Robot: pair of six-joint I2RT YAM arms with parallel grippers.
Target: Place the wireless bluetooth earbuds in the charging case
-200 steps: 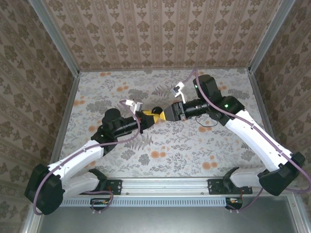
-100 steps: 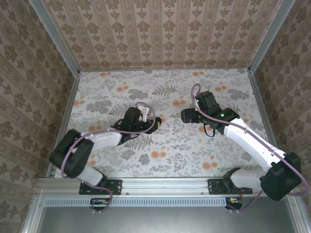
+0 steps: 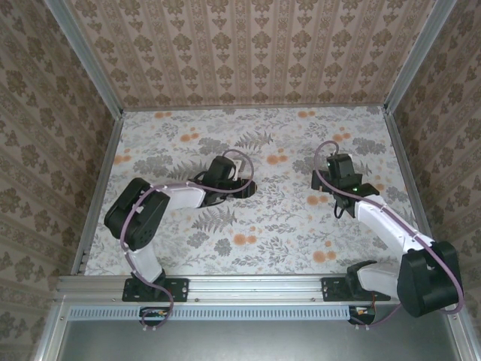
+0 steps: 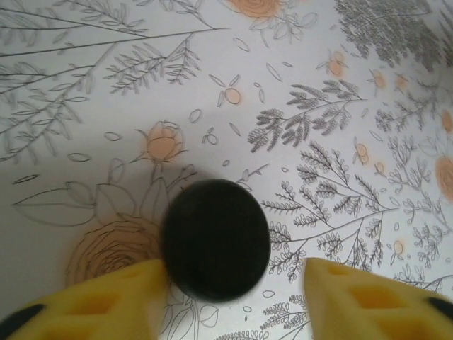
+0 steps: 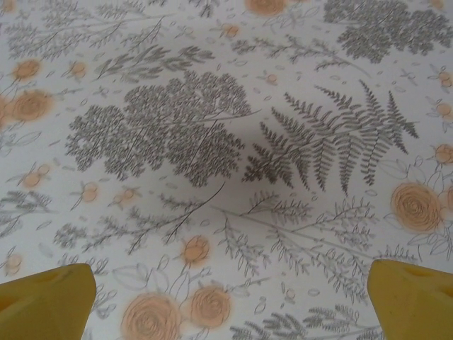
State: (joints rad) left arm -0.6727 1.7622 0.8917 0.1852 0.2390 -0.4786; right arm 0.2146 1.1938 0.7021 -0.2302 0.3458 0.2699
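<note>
The round black charging case lies flat on the floral cloth. My left gripper (image 4: 233,275) stands open around it, its left yellow fingertip (image 4: 106,301) right beside the case's edge and the right one (image 4: 368,297) well apart from it. From above, the left gripper (image 3: 244,186) points down near the table's middle. My right gripper (image 5: 230,283) is wide open over bare cloth with nothing between its fingers; from above, the right gripper (image 3: 319,181) sits right of centre. The earbuds are out of view.
The floral tablecloth (image 3: 263,226) covers the whole table, bounded by patterned walls and metal frame posts (image 3: 101,165). A rail (image 3: 255,289) runs along the near edge by the arm bases.
The two grippers, together at mid-table a second ago, have parted. The left arm folded and lowered over the case as its jaws opened. The right arm drew back rightward and opened wider.
</note>
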